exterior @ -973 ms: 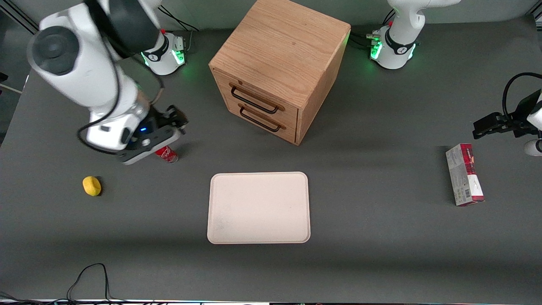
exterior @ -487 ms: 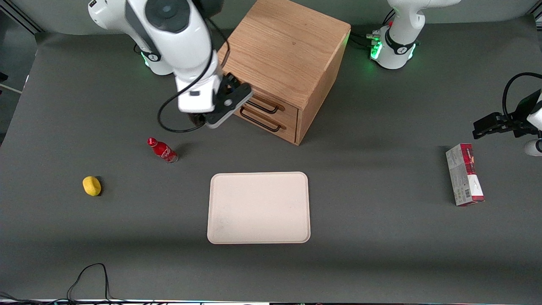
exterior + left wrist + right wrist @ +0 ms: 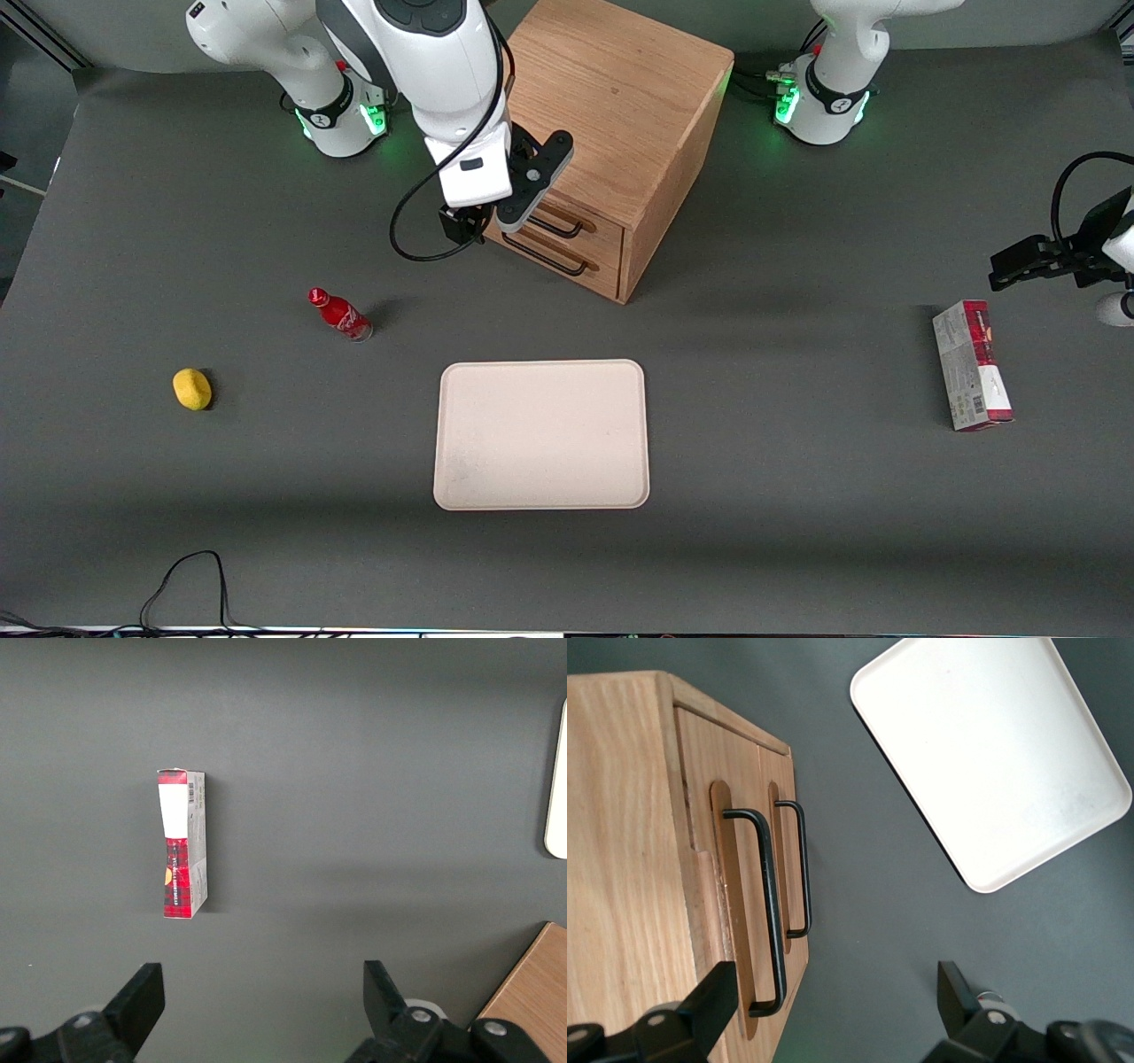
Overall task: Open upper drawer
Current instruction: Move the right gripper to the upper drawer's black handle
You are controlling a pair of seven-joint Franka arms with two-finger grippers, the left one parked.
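— Where's it at? 
— Approach: gripper (image 3: 496,221) open, empty, upper centre of frame, before the shut upper drawer (image 3: 540,213). 
— Next? 
— Probably close on its handle (image 3: 766,904), then pull.

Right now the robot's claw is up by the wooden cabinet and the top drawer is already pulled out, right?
Not quite. The gripper is by the cabinet, in front of its drawers, fingers open. But the upper drawer is still shut, flush with the lower drawer, and nothing holds its handle. The right wrist view shows it.
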